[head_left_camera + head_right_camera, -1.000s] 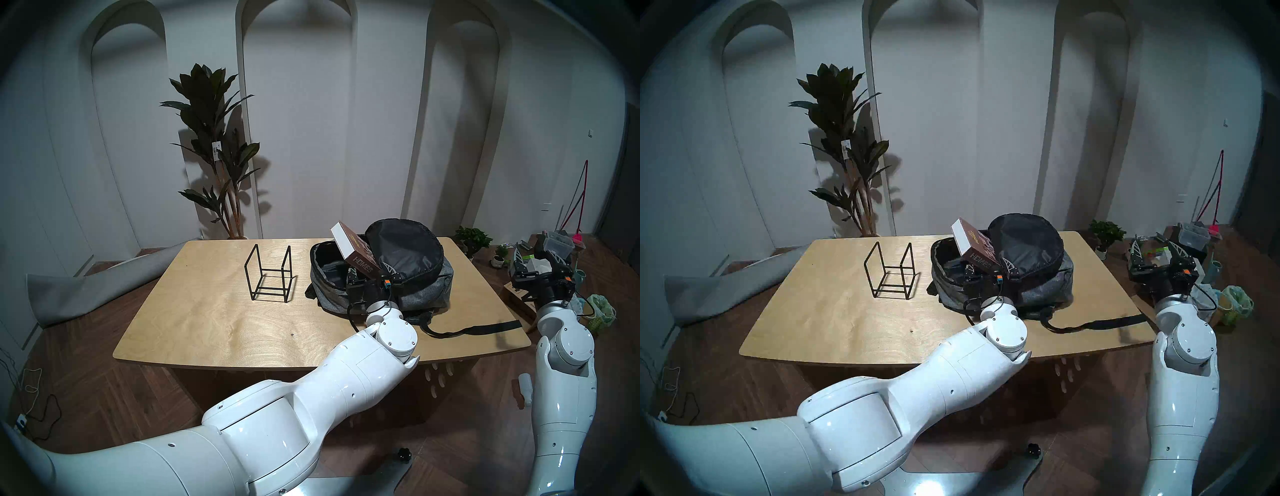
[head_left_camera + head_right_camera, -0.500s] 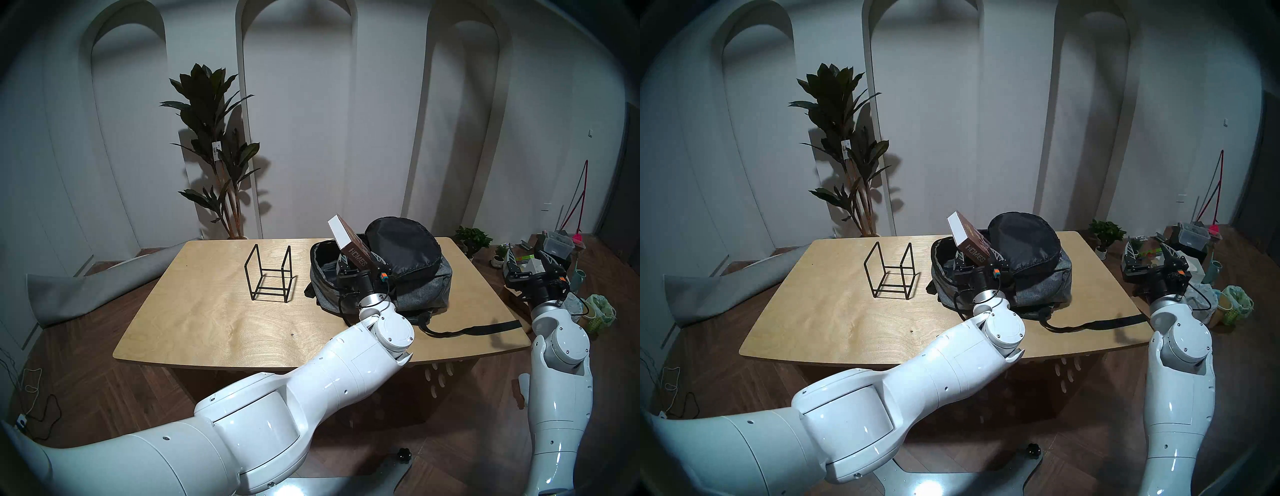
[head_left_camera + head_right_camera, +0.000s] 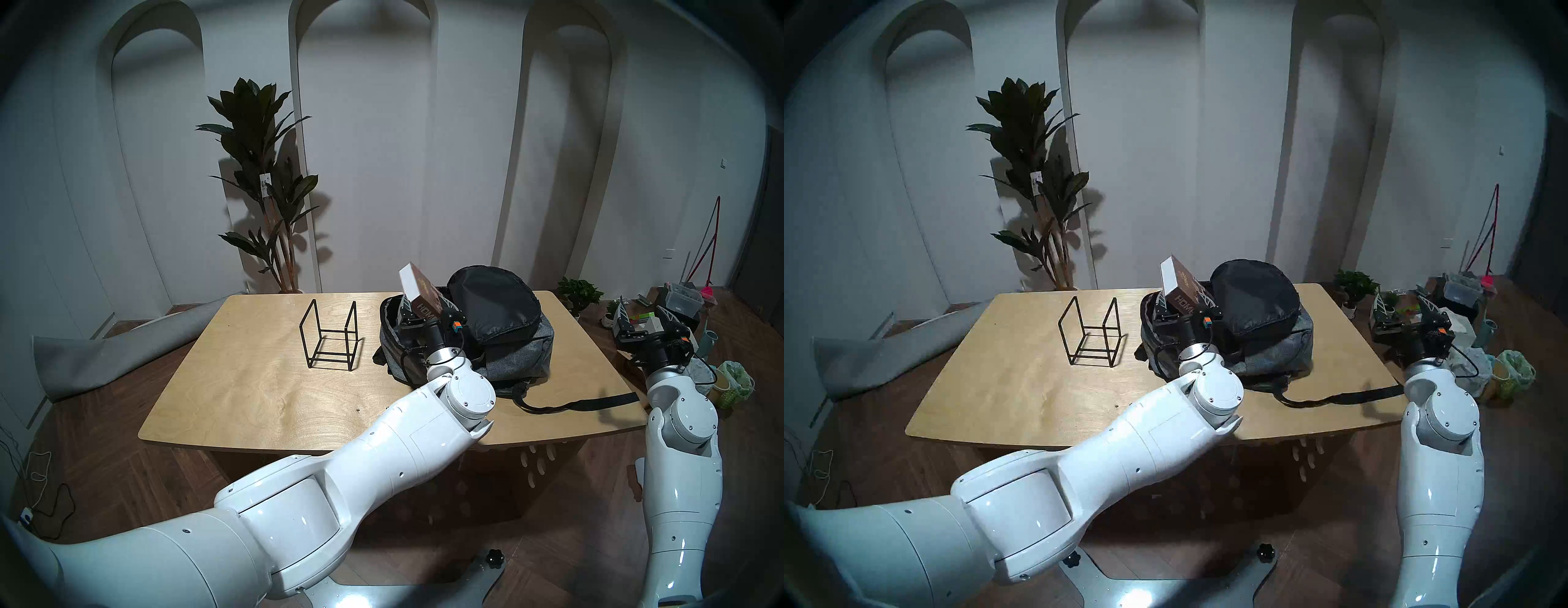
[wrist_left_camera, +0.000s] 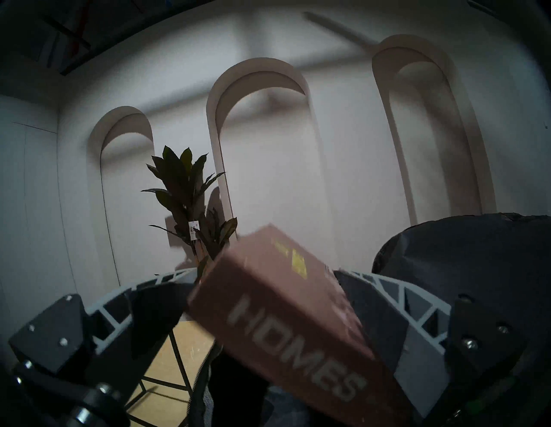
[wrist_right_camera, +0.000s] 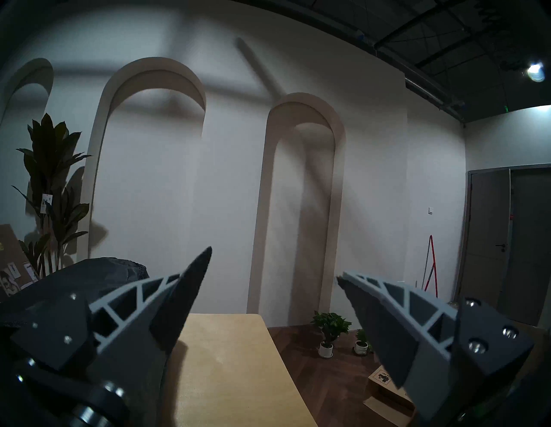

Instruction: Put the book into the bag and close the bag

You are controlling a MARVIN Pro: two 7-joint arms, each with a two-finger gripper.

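Observation:
The brown book (image 3: 418,286) with "HOMES" lettering is tilted, white page edges facing left, over the open mouth of the grey backpack (image 3: 517,352). My left gripper (image 3: 426,308) is open around the book's lower end; it also shows in the left wrist view (image 4: 265,277), fingers on both sides of the book (image 4: 283,313). The bag's black-lined flap (image 3: 492,301) is folded back to the right. The book's lower edge is hidden behind the gripper. My right gripper (image 3: 642,316) is open and empty, past the table's right edge, apart from the bag.
A black wire-frame stand (image 3: 331,339) stands left of the bag on the wooden table (image 3: 254,382). A long black strap (image 3: 585,403) trails toward the table's front right edge. Small potted plants (image 3: 579,293) and clutter (image 3: 679,301) lie right of the table.
My left gripper has moved left and away with the book, which now stands steeper over the bag's opening. My right arm has shifted slightly left.

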